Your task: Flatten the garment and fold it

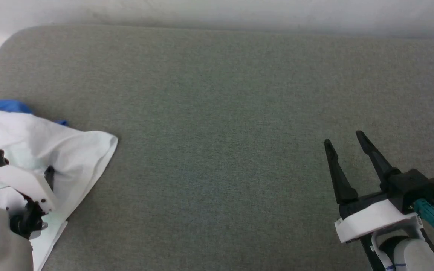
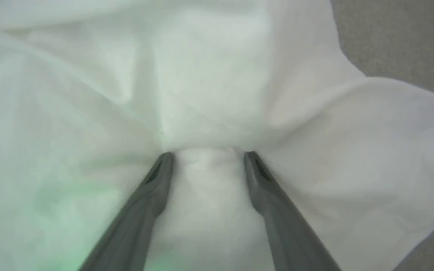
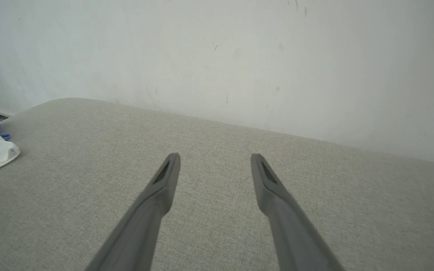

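- Garment (image 1: 70, 150) on the broad grey cushion (image 1: 239, 113), and that cushion is the biggest thing going. Bare fabric spreads all around the fingers of the right gripper (image 1: 344, 139) and runs on to the pale wall (image 3: 239, 56) beyond their tips.
- White cloth sits heaped and rumpled under and around the left gripper (image 2: 207, 158), well off to the left of the right gripper's fingers. Nothing flat about it, so by my reckoning the flattening is barely under way.
- Handling call: thin, light, floppy jersey. It'll sag, drag and bunch rather than hold a shape, and a pinch may catch more than one layer. Nothing breakable here.
- Right gripper hovers over bare cushion, fingers spread wide, nothing between them.
- Left gripper's fingers are spread wide too, tips pressed down into the white cloth. Creases fan out from them, and the small hump of cloth between the tips is not pinched.
- Where to take hold: I'd go for an edge or corner, such as the white corner (image 1: 111, 141) lying out to the right of the left fingers, toward the right gripper. A mid-panel pinch would likely just gather it more.
- Smallest: the blue sleeve part (image 1: 8, 105) peeks out beyond the left fingers, on the far side of the heap. Shoulders make good pull points, but how this one lies I cannot tell.
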Controlling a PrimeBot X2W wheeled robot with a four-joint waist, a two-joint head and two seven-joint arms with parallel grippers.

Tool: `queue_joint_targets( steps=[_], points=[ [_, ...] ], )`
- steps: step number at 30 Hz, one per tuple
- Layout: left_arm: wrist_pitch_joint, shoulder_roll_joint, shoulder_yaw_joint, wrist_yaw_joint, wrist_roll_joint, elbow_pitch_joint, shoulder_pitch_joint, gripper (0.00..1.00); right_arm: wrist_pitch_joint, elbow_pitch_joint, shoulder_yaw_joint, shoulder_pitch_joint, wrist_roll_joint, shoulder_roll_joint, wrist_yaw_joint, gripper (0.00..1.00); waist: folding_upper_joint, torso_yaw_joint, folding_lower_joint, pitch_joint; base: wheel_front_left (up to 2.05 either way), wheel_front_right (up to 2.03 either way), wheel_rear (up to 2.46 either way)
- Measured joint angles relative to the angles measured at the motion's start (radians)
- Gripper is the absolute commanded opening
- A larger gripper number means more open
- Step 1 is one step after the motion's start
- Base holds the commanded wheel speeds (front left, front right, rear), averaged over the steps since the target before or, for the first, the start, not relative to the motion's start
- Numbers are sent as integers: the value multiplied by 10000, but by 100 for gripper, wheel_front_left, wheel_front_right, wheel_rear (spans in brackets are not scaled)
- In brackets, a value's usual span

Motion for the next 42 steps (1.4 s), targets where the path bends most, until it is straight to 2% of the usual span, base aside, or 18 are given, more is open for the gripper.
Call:
queue_joint_targets(
  steps=[4, 5, 7, 16, 23, 29, 31, 34, 38, 42],
  points=[
    [428, 274, 115, 52, -128, 786, -423, 100, -98, 31, 13, -97, 90, -12, 0, 100, 0, -254, -4, 244, 0, 0, 0],
    [447, 320, 146, 104, -171, 922, -506, 85, -102, 58, 12, -97, 104, -13, 0, 100, 0, -306, -3, 276, 0, 0, 0],
    [453, 393, 176, 115, -259, 1179, -632, 0, -125, 130, 6, -92, 159, -13, 0, 100, 0, -370, -3, 270, 0, 0, 0],
    [-178, 884, -257, 464, 105, 2075, -849, 0, -489, 650, 82, 382, 681, 67, 0, 100, 0, -344, -1, -514, 0, 0, 0],
    [-2140, 1802, -1120, 497, 1070, 1384, -1796, 0, -943, 1020, 240, 837, 1294, 127, 0, 100, 0, -176, -3, -1714, 0, 0, 0],
    [-3837, 2050, -1827, 188, 1567, 936, -2848, 0, -1283, 1369, 232, 1364, 1812, 134, 0, 100, 0, -249, -4, -2805, 0, 0, 0],
    [-4121, 1900, -2086, 90, 1599, 690, -3103, 0, -1304, 1394, 151, 1572, 1847, 138, 0, 100, 0, -356, -5, -3145, 0, 0, 0],
    [-4403, 1348, -2502, -15, 1626, 81, -3285, 0, -1306, 1312, -8, 1805, 1827, 136, 0, 100, 0, -657, -6, -3538, 0, 0, 0],
    [-4566, 153, -2991, -184, 1427, -855, -3150, 0, -1064, 966, -159, 1990, 1672, 140, 0, 100, 0, -1240, -5, -3892, 0, 0, 0],
    [-4600, -1212, -3405, -270, 859, -1858, -2334, 0, -773, 489, -468, 2236, 1448, 134, 0, 100, 0, -1943, -4, -4089, 0, 0, 0]
  ],
)
